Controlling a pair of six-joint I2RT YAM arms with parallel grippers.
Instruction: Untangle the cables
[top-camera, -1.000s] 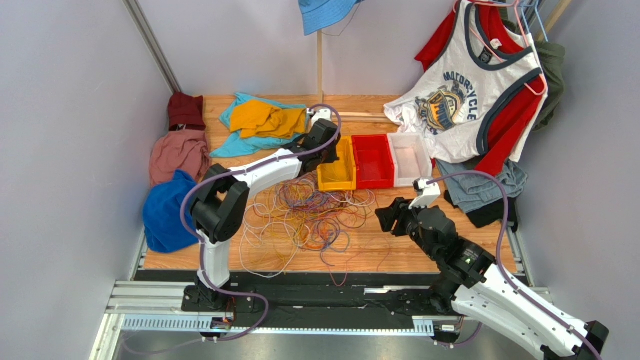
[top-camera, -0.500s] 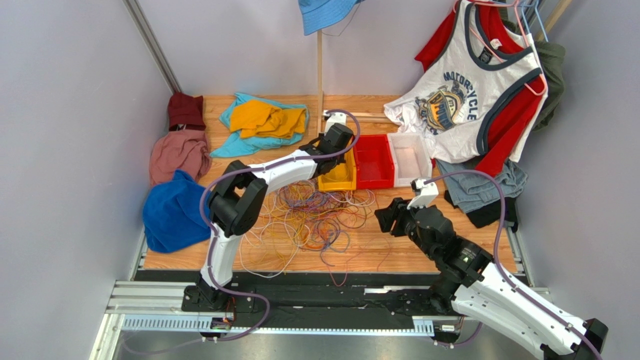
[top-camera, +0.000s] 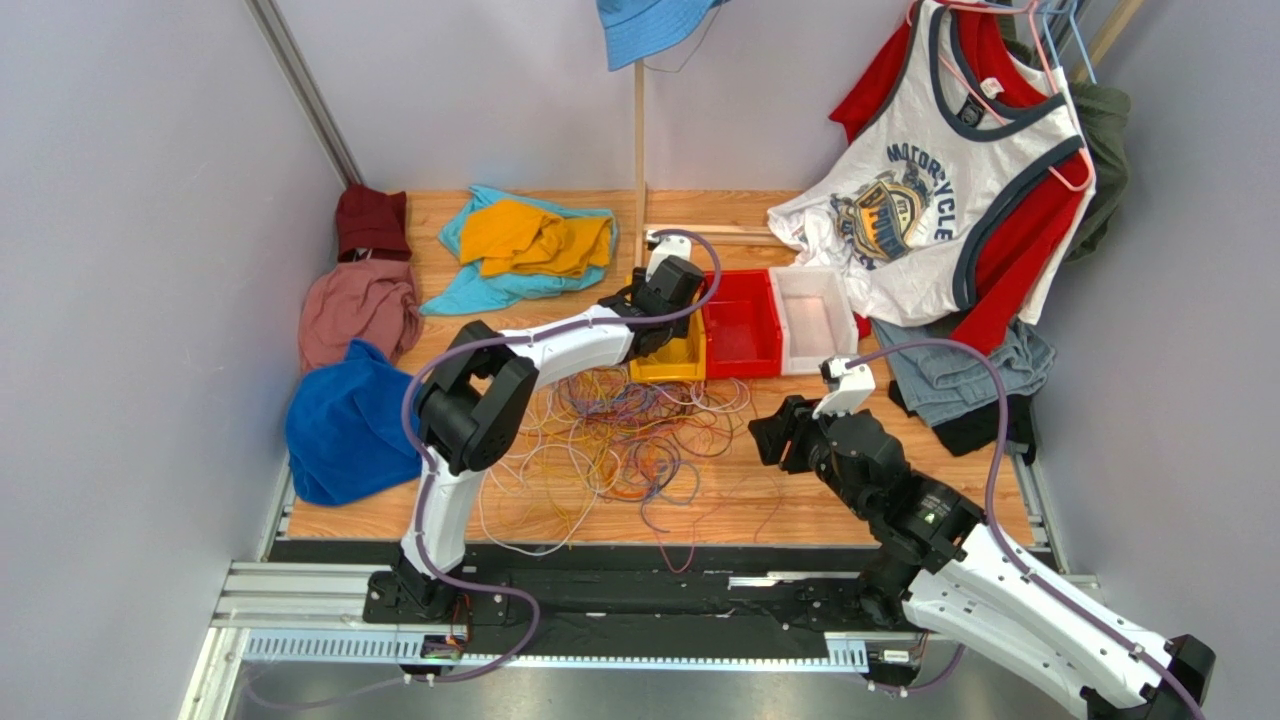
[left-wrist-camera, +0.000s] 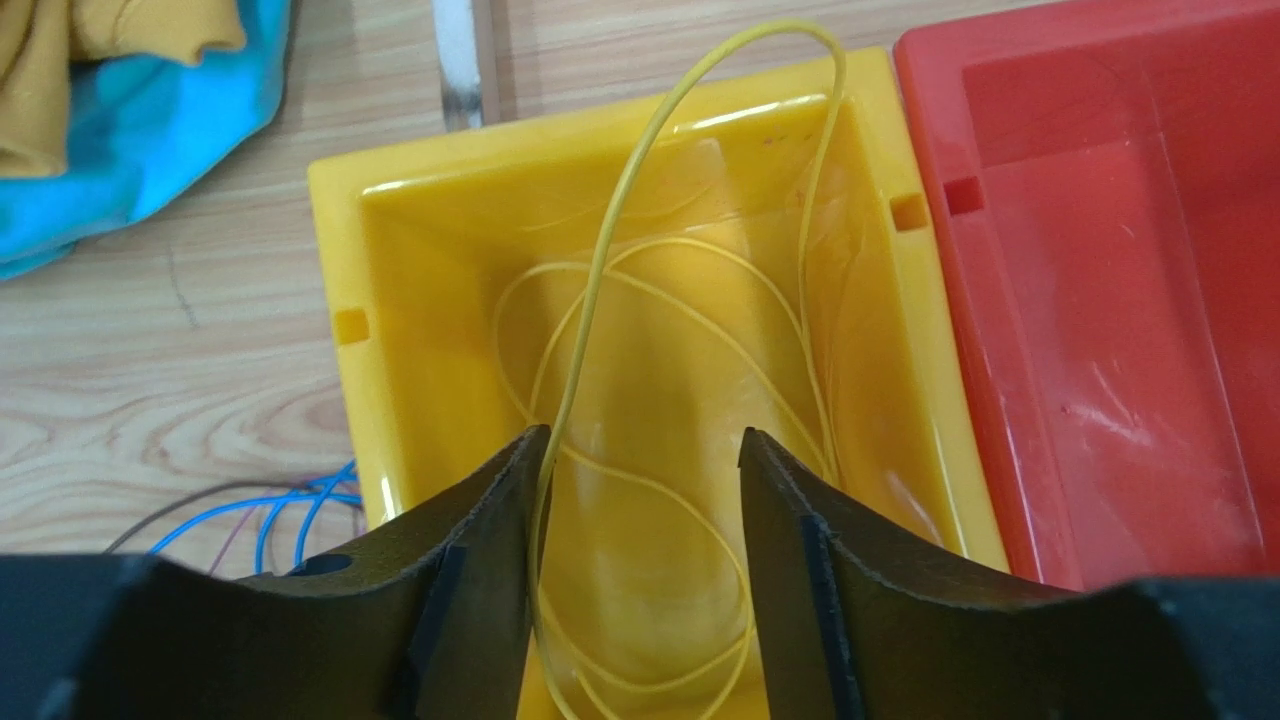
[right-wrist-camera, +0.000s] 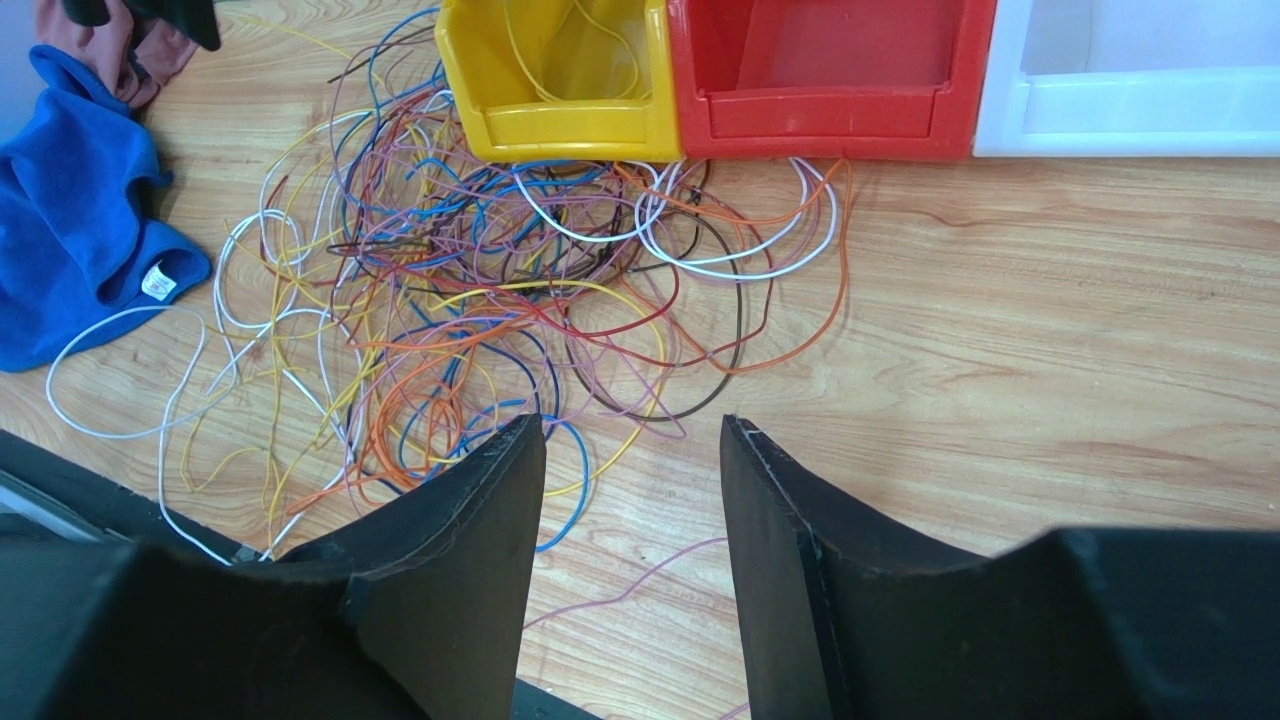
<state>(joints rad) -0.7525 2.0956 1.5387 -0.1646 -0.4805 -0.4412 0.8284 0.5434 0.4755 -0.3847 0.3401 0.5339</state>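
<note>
1. The right gripper (right-wrist-camera: 628, 428) hangs over the table (right-wrist-camera: 1052, 330), jaws apart with nothing between them.
2. Just ahead of it, spreading to its left, lie the cables (right-wrist-camera: 496, 285) — a loose tangle of white, yellow, orange, purple, blue and red loops flat on the wood.
3. Farther to its left, past the tangle, sits a blue cloth (right-wrist-camera: 75, 210).
4. Beyond the tangle three bins stand side by side. The yellow bin (right-wrist-camera: 549, 128) is slightly left of it, the red bin (right-wrist-camera: 827, 120) slightly right, and the white bin (right-wrist-camera: 1127, 105) farther right.
5. The left gripper (left-wrist-camera: 640, 443) hovers over the yellow bin, jaws parted, gripping nothing.
6. A yellow cable (left-wrist-camera: 595, 282) rises from coils in the bin beneath it, passes close by its left jaw and arcs over the far rim — whether it touches that jaw I cannot tell.
7. The red bin is just to its right.
</note>
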